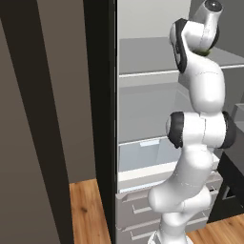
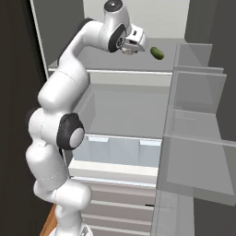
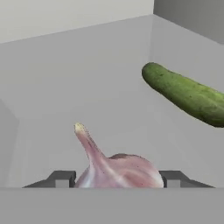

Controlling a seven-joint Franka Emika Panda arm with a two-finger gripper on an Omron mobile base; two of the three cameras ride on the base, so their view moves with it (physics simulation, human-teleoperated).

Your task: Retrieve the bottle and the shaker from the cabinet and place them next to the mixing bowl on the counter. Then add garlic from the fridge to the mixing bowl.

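The garlic (image 3: 116, 168), a pinkish-white bulb with a pointed stem, lies between my two fingertips at the bottom of the hand view. My gripper (image 3: 118, 179) is shut on the garlic, one dark fingertip at each flank. From the right base view, the gripper (image 2: 133, 46) reaches onto the top shelf of the open fridge (image 2: 120, 110). The fridge's pale interior (image 1: 143, 95) also faces me in the left base view. The bottle, shaker, cabinet, mixing bowl and counter are out of view.
A green cucumber (image 3: 186, 94) lies on the same shelf just right of the garlic, also the cucumber (image 2: 157, 53) beyond the hand. Clear drawers (image 2: 115, 150) sit below. The open fridge door with its bins (image 2: 198, 138) stands at the right; a dark panel (image 1: 100, 119) flanks the left.
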